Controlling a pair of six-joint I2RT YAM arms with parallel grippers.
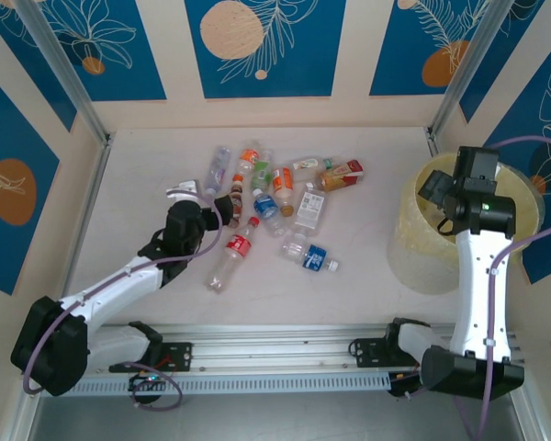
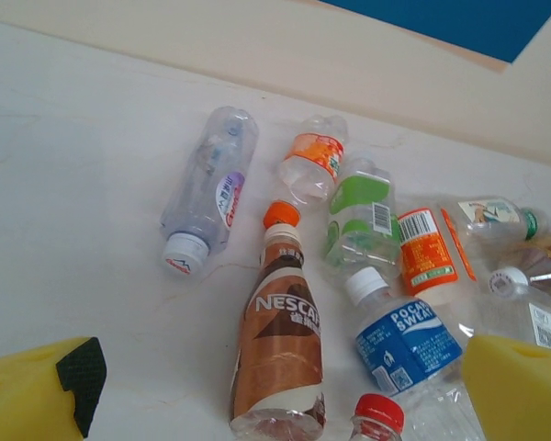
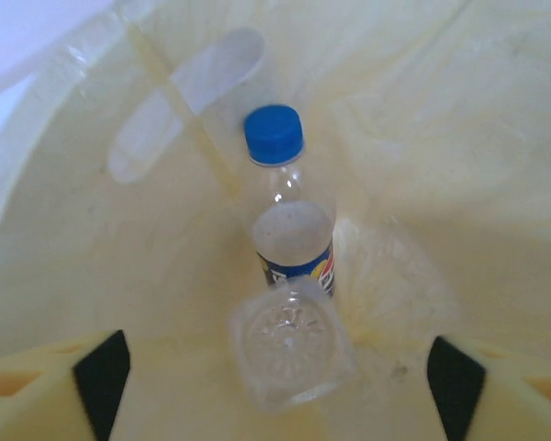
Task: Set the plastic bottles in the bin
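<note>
**Two bottles in the bin, the heap waiting on the table**

Top view: I am looking down on the plastic bottles (image 1: 275,207), which are lying in a loose heap on the table (image 1: 138,175), towards the far middle. The left hand (image 1: 181,195) is hovering at the heap's left edge. The right hand (image 1: 444,200) is hanging over the bin (image 1: 411,262), which is standing at the right, well apart from the heap.

Left wrist view: the hand's fingers (image 2: 37,395) are standing wide, holding nothing. A brown coffee bottle (image 2: 277,354) is lying between them, with a blue-labelled bottle (image 2: 406,342) just beside it and a red cap just below that one. I am judging this the risk here: closing on such a crowded spot could trap two bottles at once or squeeze one sideways, and the round ones could roll away.

Right wrist view: the right hand is gaping wide and gripping nothing. A blue-capped bottle (image 3: 289,230) is lying loose inside the bin, its cap pointing to the handle slot (image 3: 184,101). The fingers are sitting just inside the opening, so I am wary that a careless lift could catch the rim and tip or drag the tub.
</note>
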